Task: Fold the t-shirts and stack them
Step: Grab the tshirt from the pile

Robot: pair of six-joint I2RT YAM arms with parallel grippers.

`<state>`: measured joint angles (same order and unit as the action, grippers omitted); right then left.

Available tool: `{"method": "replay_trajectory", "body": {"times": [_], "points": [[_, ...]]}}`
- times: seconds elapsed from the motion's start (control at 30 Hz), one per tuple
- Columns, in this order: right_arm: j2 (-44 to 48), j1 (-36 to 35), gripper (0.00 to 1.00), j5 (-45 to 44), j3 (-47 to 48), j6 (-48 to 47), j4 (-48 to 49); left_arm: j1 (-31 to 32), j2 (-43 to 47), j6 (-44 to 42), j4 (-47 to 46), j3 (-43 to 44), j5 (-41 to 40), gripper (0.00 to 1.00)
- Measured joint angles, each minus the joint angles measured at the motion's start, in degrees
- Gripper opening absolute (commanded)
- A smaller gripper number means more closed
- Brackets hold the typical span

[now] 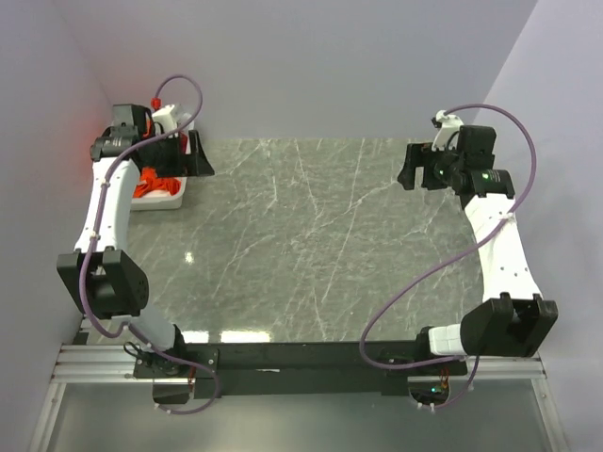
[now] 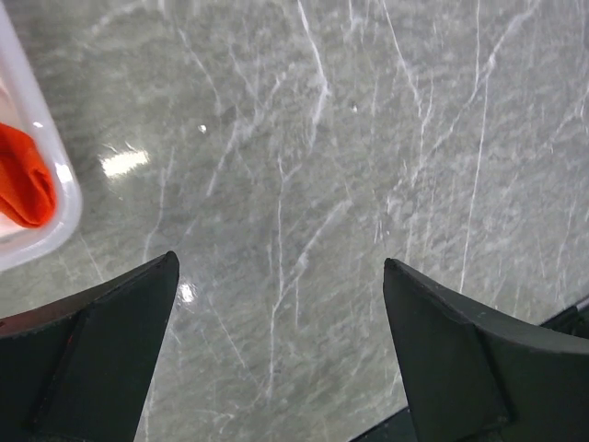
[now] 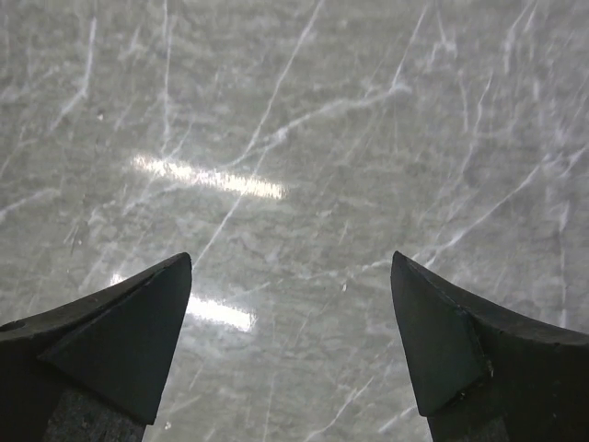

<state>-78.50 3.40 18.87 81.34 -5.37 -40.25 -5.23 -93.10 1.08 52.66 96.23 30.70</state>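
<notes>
Bright, even overhead light; white glare streaks on the glossy table (image 3: 368, 138); faint shadows; wrist views slightly soft.

Glossy veined stone-look table (image 1: 311, 235), smooth white plastic basket (image 2: 63, 175), soft orange cloth t-shirt (image 2: 23, 180).

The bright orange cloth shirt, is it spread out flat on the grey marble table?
No, the bright orange cloth shirt sits bunched inside the white plastic basket, off in the far left corner.
</notes>
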Motion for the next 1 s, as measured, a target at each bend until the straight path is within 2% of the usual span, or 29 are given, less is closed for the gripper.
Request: {"method": "replay_trajectory", "body": {"times": [0.13, 0.27, 0.4, 0.57, 0.7, 0.73, 0.87, 1.0], "points": [[1.7, 0.0, 1.00, 0.7, 0.2, -0.3, 1.9, 0.0, -0.5, 1.7, -0.1, 3.9, -2.8, 0.99], [1.6, 0.0, 1.00, 1.1, 0.9, 0.1, 4.0, -1.9, -1.4, 3.8, -1.0, 10.3, -4.5, 0.99], [1.6, 0.0, 1.00, 0.7, 1.2, 1.1, 6.8, -9.5, -3.6, 7.1, -2.9, 15.8, -2.5, 1.00], [0.1, 0.0, 1.00, 3.2, 2.9, 1.1, 7.7, -21.3, -7.0, 11.9, -6.1, 16.7, -3.1, 1.00], [-1.7, -0.4, 1.00, 5.2, 3.1, 1.1, 7.9, -27.6, -11.8, 12.1, -5.2, 20.4, -3.7, 0.99], [-2.3, -0.5, 1.00, 5.5, 3.1, 1.0, 7.9, -29.2, -15.0, 10.6, -3.9, 23.9, -3.8, 0.99], [-4.1, -0.9, 1.00, 6.3, 3.1, 0.6, 7.6, -29.8, -21.1, 6.5, -0.7, 30.7, -5.2, 1.00], [-5.5, -0.9, 1.00, 6.6, 3.1, 0.0, 7.3, -29.0, -24.0, 3.4, 0.4, 31.3, -5.2, 1.00]]}}
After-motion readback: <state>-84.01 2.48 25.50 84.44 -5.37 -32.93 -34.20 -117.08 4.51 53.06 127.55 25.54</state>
